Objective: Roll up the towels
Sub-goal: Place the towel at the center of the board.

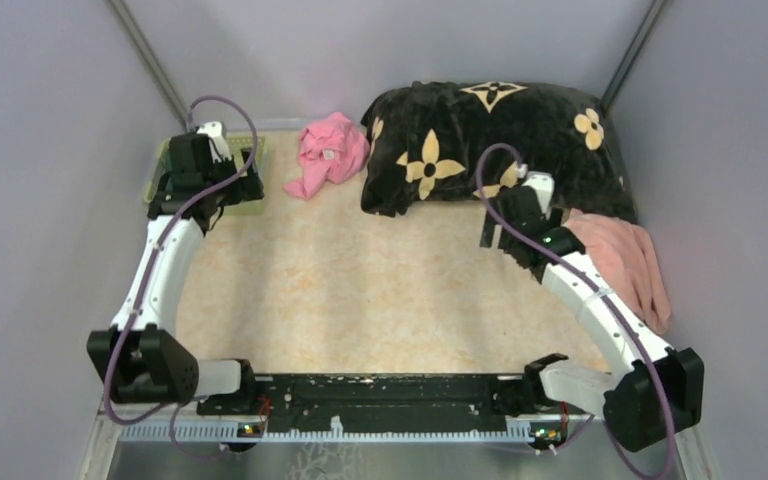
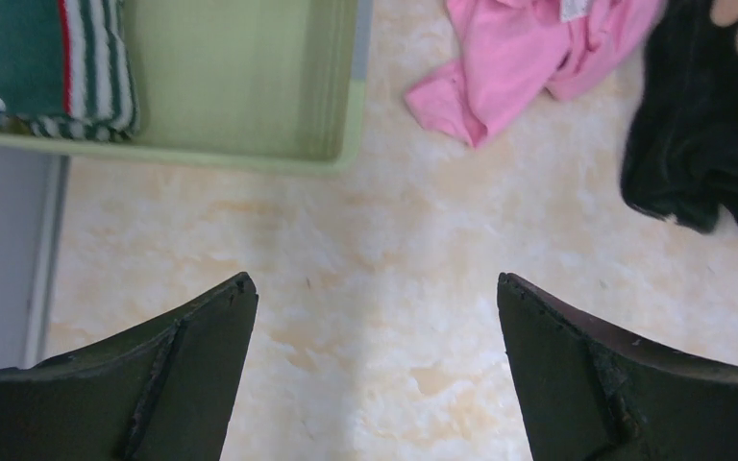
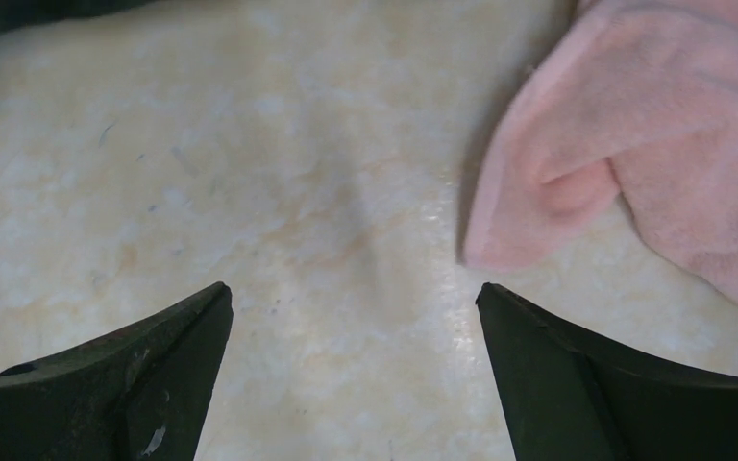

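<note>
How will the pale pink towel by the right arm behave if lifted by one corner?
Likely floppy: the pink towel lies in soft, rounded folds. Its fuzzy pile suggests it won't slip easily. One pinched corner would probably leave the rest dragging.

tabletop [image 3: 327,192]: smooth, marbled laminate look, slight sheen. salmon-pink towel [image 3: 673,125]: fuzzy terry, matt. green striped towel [image 2: 67,67]: ribbed terry, in smooth semi-gloss plastic bin [image 2: 250,86]. black blanket [image 1: 490,130]: plush pile. left gripper fingers [image 2: 183,384]: matt black, scuffed edges.
</note>
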You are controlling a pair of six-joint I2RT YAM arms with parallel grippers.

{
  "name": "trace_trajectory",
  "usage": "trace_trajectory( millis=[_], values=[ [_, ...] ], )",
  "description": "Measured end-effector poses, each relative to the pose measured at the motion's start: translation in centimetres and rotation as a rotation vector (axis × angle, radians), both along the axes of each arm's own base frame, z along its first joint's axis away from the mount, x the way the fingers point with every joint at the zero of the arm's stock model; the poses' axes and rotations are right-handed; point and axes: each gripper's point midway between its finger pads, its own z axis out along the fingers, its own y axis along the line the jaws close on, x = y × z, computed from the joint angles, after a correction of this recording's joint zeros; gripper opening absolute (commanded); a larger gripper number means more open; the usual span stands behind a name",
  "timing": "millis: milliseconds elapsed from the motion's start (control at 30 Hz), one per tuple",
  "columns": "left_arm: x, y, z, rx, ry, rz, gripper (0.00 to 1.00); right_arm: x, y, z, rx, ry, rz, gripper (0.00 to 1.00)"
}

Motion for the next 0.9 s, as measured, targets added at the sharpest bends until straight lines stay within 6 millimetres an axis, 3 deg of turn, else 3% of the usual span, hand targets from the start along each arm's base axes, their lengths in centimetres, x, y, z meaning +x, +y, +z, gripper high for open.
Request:
trace_trajectory(
  millis=[167, 300, 367, 533, 600, 667, 733, 767, 800, 900],
  values=[
    [-4.5, -2.8, 0.1, -0.105, -0.077, -0.061, 0.99, 0.7, -7.9, -1.0, 0.065, -0.008, -0.305, 0.99],
    [-6.9, -5.7, 0.3, -0.143, -0.132, -0.145, 0.99, 1.3, -11.6, -2.4, 0.114, -0.008, -0.457, 0.94],
    [-7.8, -7.3, -0.1, -0.139, -0.146, -0.192, 0.99, 2.1, -12.7, -4.1, 0.14, 0.025, -0.505, 0.9],
    [-9.6, -8.4, -2.8, -0.104, -0.128, -0.231, 0.99, 3.1, -13.4, -10.1, 0.154, 0.182, -0.542, 0.75],
    [-9.7, -8.1, -3.1, -0.092, -0.127, -0.219, 0.99, 2.8, -13.3, -12.4, 0.153, 0.253, -0.547, 0.61],
    [-9.4, -7.9, -2.8, -0.082, -0.143, -0.21, 0.99, 2.4, -12.9, -13.8, 0.162, 0.305, -0.544, 0.39],
    [-9.3, -7.8, -2.5, -0.081, -0.154, -0.21, 0.99, 2.7, -12.6, -14.1, 0.182, 0.311, -0.538, 0.13],
    [-9.2, -7.9, -2.4, -0.08, -0.159, -0.212, 0.99, 2.8, -12.4, -14.1, 0.193, 0.31, -0.53, 0.06],
    [-9.2, -7.9, -2.4, -0.079, -0.163, -0.217, 0.99, 2.8, -12.1, -14.2, 0.204, 0.311, -0.527, 0.02],
    [-9.1, -8.2, -2.1, -0.082, -0.173, -0.232, 0.99, 2.9, -11.0, -14.1, 0.225, 0.316, -0.495, 0.0]
  ],
)
